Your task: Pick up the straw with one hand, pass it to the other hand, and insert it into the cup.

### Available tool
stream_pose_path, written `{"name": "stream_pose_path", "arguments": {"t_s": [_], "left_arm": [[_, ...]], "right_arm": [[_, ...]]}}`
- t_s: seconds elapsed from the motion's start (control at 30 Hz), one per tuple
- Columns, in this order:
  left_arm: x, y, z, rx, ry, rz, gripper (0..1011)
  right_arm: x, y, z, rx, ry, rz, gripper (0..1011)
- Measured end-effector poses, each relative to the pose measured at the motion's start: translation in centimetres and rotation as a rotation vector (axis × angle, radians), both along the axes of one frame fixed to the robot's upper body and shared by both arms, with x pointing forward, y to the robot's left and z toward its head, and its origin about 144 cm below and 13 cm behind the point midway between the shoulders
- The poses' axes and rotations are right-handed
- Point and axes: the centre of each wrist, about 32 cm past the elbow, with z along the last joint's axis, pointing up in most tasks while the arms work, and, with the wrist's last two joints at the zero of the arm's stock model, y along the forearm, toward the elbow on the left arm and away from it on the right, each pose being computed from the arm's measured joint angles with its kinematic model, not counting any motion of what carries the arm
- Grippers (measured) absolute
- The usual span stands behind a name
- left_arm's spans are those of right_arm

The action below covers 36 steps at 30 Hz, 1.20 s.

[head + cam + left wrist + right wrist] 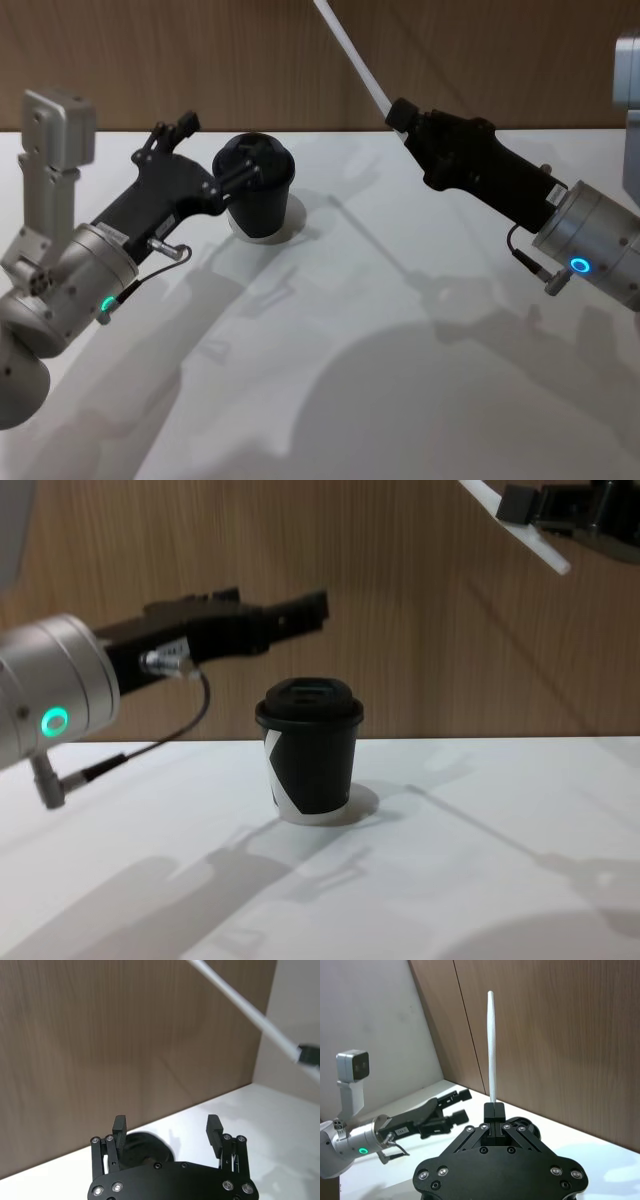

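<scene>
White table (350, 380) nearest. Farther back on it, a black paper cup (262, 205), upright, with its lid on. Left tool (226, 148) just above the lid, reaching in from the left, fingers spread wide. Right tool (400, 112) raised well apart to the right, pinching the white straw (352, 58) near its lower end. Straw held off the table, slanting up before the wooden wall (500, 50).

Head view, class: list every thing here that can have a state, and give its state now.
Cup: upright on the table, lid on, nothing inserted.
Straw: gripped near one end, raised and tilted, not in the cup.
Left pincer: open, empty, in the air near the cup.
Right pincer: shut on the straw, raised.
</scene>
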Motion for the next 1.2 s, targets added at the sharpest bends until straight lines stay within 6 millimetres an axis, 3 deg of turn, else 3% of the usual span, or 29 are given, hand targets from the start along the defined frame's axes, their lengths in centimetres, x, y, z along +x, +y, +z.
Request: {"name": "stream_pose_path", "arguments": {"t_s": [0.73, 1.2], "left_arm": [[1.8, -0.5, 2.8, -0.339, 0.040, -0.273, 1002], [3.8, -2.2, 3.4, -0.558, 0.156, -0.419, 1002]], "right_arm": [[0.0, 0.0, 0.0, 0.000, 0.001, 0.000, 0], [0.0, 0.0, 0.0, 0.000, 0.001, 0.000, 0]]}}
